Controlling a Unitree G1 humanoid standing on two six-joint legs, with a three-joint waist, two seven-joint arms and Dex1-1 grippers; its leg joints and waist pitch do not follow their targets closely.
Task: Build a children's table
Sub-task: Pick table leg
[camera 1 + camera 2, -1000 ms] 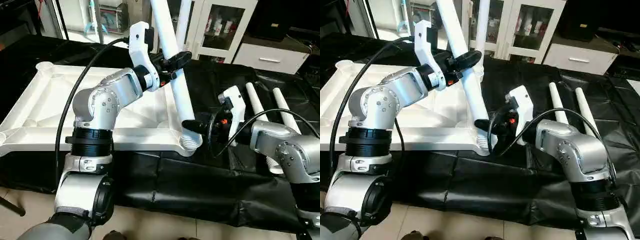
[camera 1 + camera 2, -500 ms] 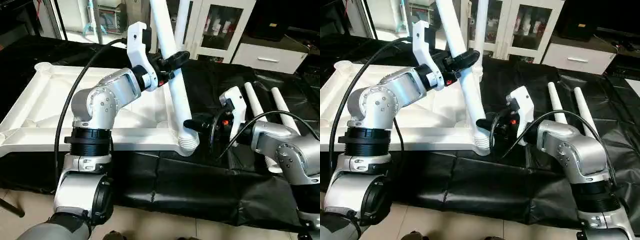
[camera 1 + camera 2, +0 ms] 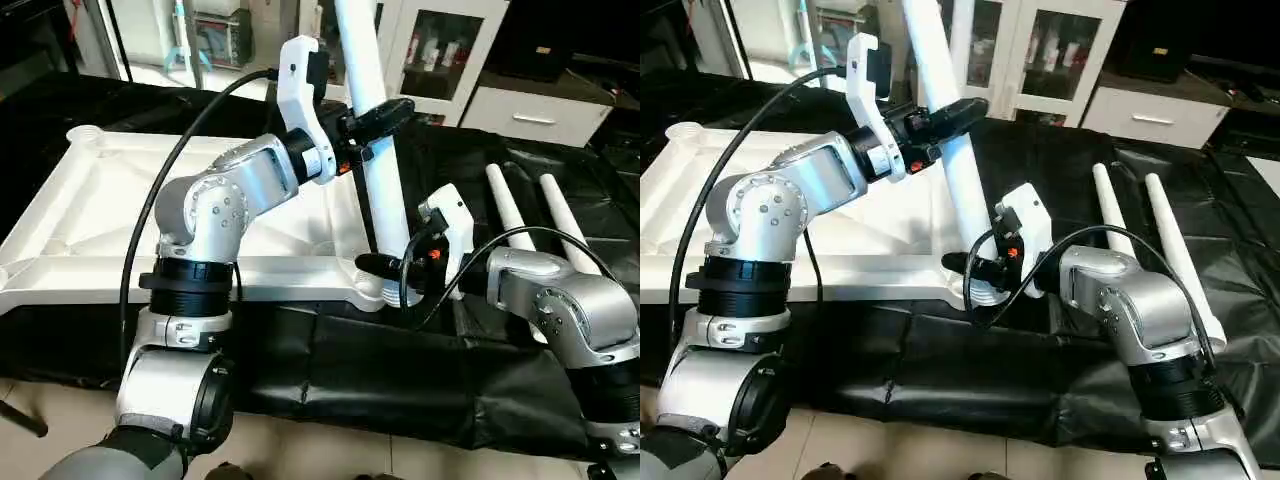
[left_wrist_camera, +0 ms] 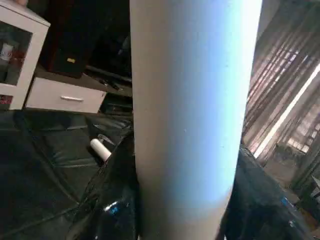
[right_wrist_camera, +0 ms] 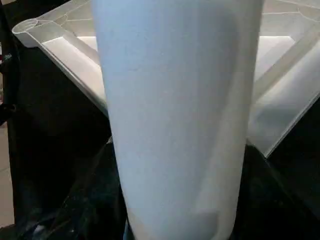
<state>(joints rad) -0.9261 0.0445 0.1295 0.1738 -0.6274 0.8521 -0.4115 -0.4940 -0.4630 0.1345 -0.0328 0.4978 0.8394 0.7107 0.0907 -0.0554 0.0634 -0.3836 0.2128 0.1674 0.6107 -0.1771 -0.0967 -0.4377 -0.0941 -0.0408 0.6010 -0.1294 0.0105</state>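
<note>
White plastic tabletop (image 3: pixel 80 215) lies underside up on the black-draped desk (image 3: pixel 350 350), raised rim around it, diagonal ribs across the panel, a round socket at each visible corner. One long white tapered leg (image 3: pixel 375 130) stands nearly upright, leaning slightly, its ribbed lower end (image 3: pixel 395 292) held beside, not in, the near corner socket of the tabletop, on the side toward the right arm.

Left end effector (image 3: pixel 372 118) pinches this leg high up on the shaft, black fingers on either side of it; in the left wrist view the white shaft (image 4: pixel 192 115) stands between the two dark fingers (image 4: pixel 112 200).

Right end effector (image 3: pixel 970 265) is at the base of the same leg, near the socket, one black finger reaching across the front of the shaft. In the right wrist view the shaft (image 5: pixel 175 115) sits between its dark fingers, which close against both sides: pinching the leg low down.

Two more legs (image 3: pixel 520 225) lie side by side flat on the desk, beyond the right end effector and on its outer side, well apart from the tabletop, partly hidden by the right forearm.

Behind the desk: white cabinets with glass doors (image 3: pixel 440 55) holding small items too small to identify, and a white drawer unit (image 3: pixel 540 115). No readable writing.
</note>
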